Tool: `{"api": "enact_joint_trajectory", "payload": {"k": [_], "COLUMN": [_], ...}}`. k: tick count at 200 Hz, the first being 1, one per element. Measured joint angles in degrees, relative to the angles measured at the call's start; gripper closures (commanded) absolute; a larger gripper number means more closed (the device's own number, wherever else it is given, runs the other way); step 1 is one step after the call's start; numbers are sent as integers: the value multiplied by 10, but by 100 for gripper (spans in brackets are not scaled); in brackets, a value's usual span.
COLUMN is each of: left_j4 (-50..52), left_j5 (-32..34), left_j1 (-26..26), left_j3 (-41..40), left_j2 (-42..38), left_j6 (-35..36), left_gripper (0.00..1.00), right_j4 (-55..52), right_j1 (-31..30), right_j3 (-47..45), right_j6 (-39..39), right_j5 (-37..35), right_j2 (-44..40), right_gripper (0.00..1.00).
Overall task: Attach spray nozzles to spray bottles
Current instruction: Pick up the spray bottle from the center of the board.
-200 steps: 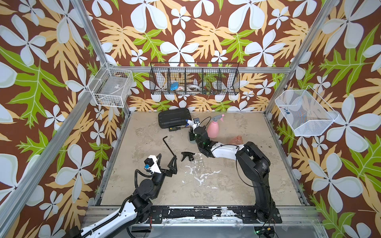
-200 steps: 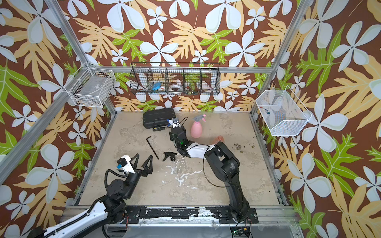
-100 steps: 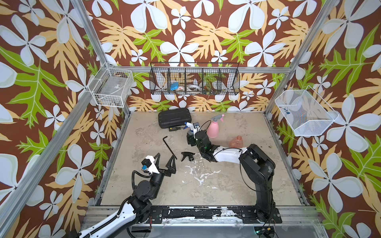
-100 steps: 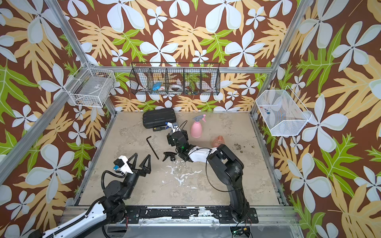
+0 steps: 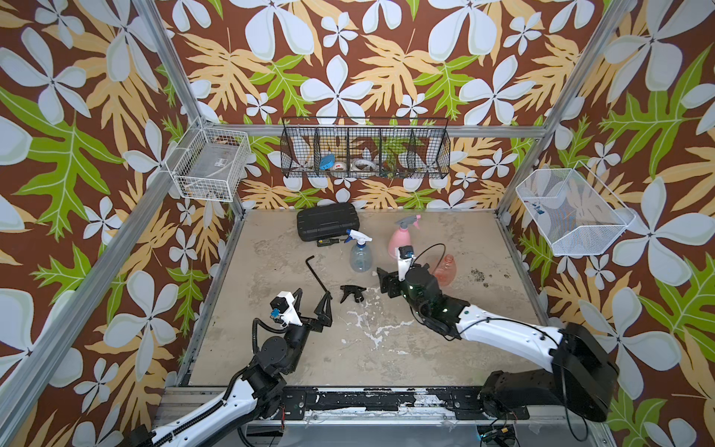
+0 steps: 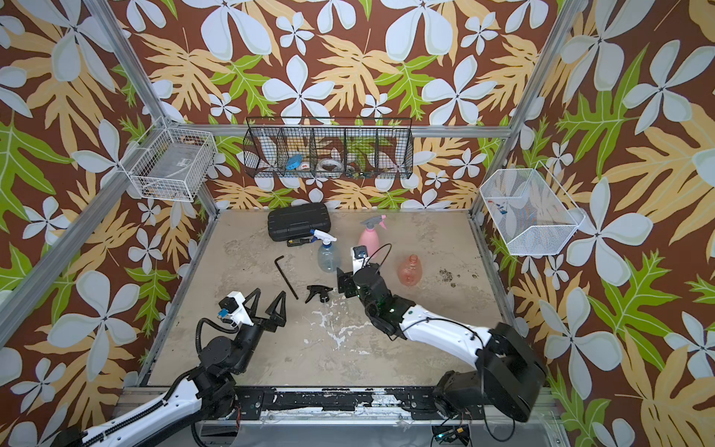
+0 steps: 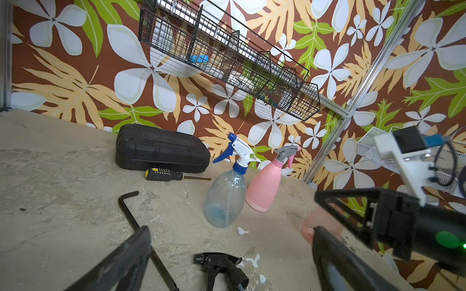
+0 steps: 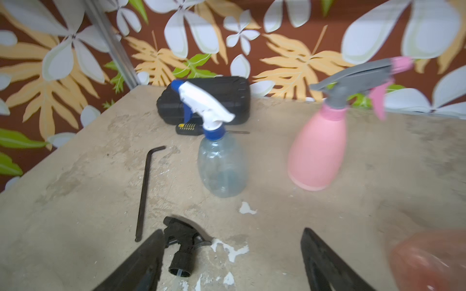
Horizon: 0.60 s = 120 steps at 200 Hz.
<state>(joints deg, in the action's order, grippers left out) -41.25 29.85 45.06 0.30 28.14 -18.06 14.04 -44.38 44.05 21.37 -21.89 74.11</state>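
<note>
Two bottles done, one to go, by the look of it. On the scuffed beige worktop (image 5: 387, 348), the right gripper (image 8: 232, 233) hangs over the middle. Its jaws are spread and there's nothing between them. The left gripper (image 6: 270, 296) sits nearer the near left corner, jaws wide apart too, also empty.

Along the far edge lies the black ribbed plastic case (image 5: 328, 221), out of play. To the right of it stands the opaque pink cone-shaped bottle (image 5: 400, 240) with its grey and pink trigger nozzle (image 5: 408, 221) on. Beside that is the clear bluish rounded bottle (image 5: 360, 257), wearing the white and blue trigger nozzle (image 5: 358, 236).

The odd one out is the translucent orange rounded bottle (image 6: 411, 271). It's upright with a bare neck, just beside the right gripper on the side toward the right edge. Its partner, the all-black plastic trigger nozzle (image 5: 353, 293), lies on its side mid-worktop, on the gripper's other side.

To do this well, I'd say take that nozzle by its body, not the trigger, so the round collar stays free and can be pointed straight down. The orange bottle looks light and thin-walled, so one gripper should steady it low on the belly, gently, or it will skid or squash. Then set the collar square on the neck before any twist, because a tilted start will likely cross the thread.

Watch the black L-shaped hex key (image 5: 316, 274) lying close to the nozzle on the side toward the left edge. It's the same colour and easy to snag.
</note>
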Motion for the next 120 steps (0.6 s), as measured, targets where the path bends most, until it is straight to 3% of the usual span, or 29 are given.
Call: {"api": "enact_joint_trajectory", "payload": {"k": [35,62,86,120], "left_j4": [-2,-12,-13,-19], "left_j5": [-10,-16,-17,-19], "left_j1": [0,0,0,0], "left_j3": [0,0,0,0], "left_j2": [-2,-3,-4,-3], "left_j6": [0,1,2,4], "left_gripper": [0,0,0,0], "right_j4": [-100,-120,-130,-128], "right_j1": [169,308,334,336], "right_j3": [-31,-38,-9,18], "right_j6": [43,59,47,16], "right_j5": [-11,45,99,101], "right_j2": [-104,-98,-42,14], "right_gripper": [21,22,22,24]}}
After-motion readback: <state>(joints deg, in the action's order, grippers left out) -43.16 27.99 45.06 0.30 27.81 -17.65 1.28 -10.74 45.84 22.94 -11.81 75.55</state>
